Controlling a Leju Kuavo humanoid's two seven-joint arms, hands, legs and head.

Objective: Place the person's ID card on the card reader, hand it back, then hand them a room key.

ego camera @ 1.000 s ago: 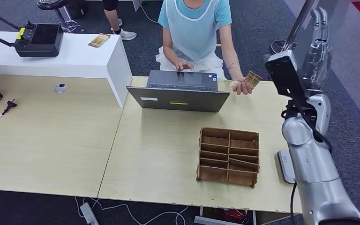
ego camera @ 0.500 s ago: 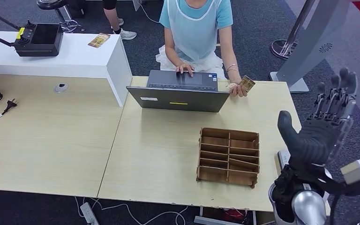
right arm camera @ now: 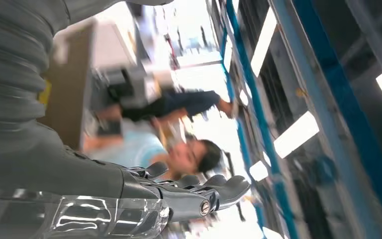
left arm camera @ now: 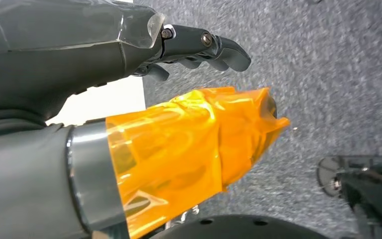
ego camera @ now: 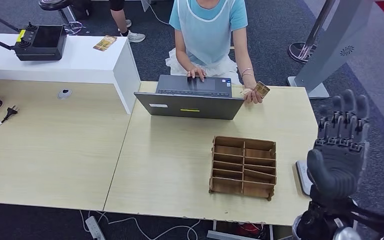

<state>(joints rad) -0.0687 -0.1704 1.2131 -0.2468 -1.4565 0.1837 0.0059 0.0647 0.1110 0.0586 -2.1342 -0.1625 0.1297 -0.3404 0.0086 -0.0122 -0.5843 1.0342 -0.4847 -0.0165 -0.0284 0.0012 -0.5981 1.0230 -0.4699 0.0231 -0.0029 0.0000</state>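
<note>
The person seated behind the laptop holds the ID card up in one hand at the table's far edge. My right hand is raised off the table's right side, fingers straight, apart and pointing up, holding nothing; the right wrist view shows its fingers against the ceiling lights. The grey card reader lies at the table's right edge, partly hidden behind that hand. My left hand hangs over grey carpet with nothing in it, its thumb wrapped in orange film.
A slotted wooden box stands on the table just left of the reader. An open laptop sits in front of the person. A white counter with a black controller is at the far left. A grey kiosk stand rises at the far right.
My right arm swung back at nearly the same height, and the hand has since sunk a little and turned upright. The person's card hand barely moved.
</note>
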